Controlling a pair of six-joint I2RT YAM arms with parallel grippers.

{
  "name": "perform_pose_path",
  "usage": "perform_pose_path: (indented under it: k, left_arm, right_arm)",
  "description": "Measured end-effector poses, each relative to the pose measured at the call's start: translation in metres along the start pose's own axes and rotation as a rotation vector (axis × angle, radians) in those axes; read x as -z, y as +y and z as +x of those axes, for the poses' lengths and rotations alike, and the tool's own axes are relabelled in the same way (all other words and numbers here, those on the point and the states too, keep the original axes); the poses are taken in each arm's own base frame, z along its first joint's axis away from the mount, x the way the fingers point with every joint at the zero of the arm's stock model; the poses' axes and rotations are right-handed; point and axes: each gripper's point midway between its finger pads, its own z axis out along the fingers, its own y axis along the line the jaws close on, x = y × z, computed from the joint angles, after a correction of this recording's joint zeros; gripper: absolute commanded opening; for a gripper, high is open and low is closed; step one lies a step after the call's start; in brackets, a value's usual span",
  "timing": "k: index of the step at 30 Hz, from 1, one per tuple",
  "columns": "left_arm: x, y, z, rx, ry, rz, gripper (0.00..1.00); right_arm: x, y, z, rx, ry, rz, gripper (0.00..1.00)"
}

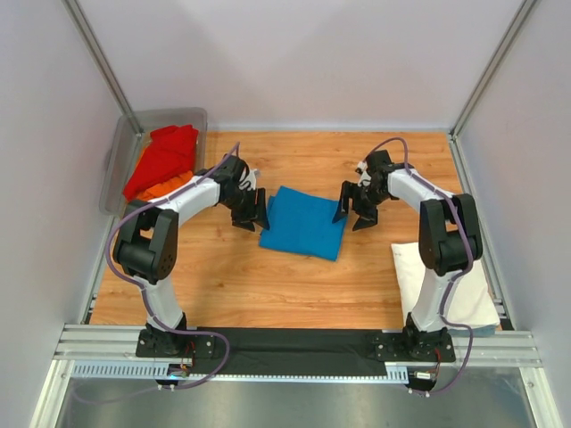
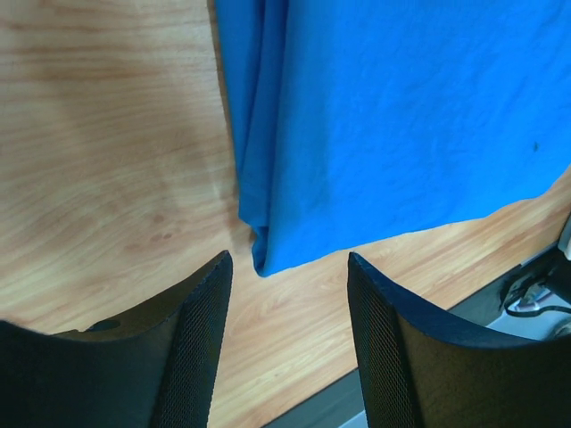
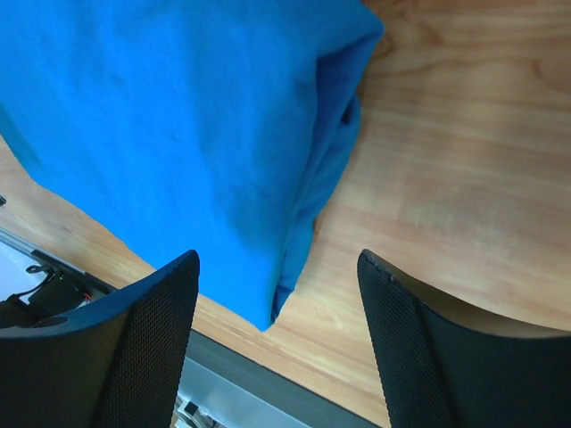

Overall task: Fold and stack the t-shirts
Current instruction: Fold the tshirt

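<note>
Folded blue t-shirt [image 1: 304, 223], squarish (slightly skewed)

The blue t-shirt [image 3: 178, 134] lies folded on the wooden desk [image 3: 464, 160]. It is a flat bundle. Along one side you can see a few layers where the cloth is folded over. One pointed corner of the shirt lies near the edge of the desk. A grey metal strip [image 3: 227, 370] runs along that edge, and some black wires [image 3: 40, 299] lie past it. The right claw [image 3: 278, 259] hangs over that corner. Its two black fingers [image 3: 152, 357] stand wide apart and hold nothing. One is over the cloth and the other is over bare wood.
</note>
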Motion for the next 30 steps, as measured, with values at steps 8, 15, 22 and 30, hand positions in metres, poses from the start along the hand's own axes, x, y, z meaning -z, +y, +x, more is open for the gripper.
perform_pose_path:
  k: [8,15,22,30]
  left_arm:
    - [-0.004,-0.008,-0.021,-0.103,-0.082,0.055,0.59]
    - [-0.019,-0.008,-0.021,-0.116,-0.051,0.091,0.51]
    - [-0.020,-0.012,-0.019,-0.123,-0.039,0.123,0.43]
    - [-0.026,-0.010,-0.015,-0.104,-0.010,0.153,0.27]
  right_arm:
    - [-0.020,-0.002,-0.013,0.005,-0.002,-0.024,0.72]
    - [-0.024,0.002,-0.028,-0.016,-0.037,-0.081,0.69]
    - [-0.024,-0.004,-0.037,-0.076,-0.071,-0.117,0.61]
    - [-0.013,-0.040,-0.039,-0.251,-0.097,-0.169,0.49]
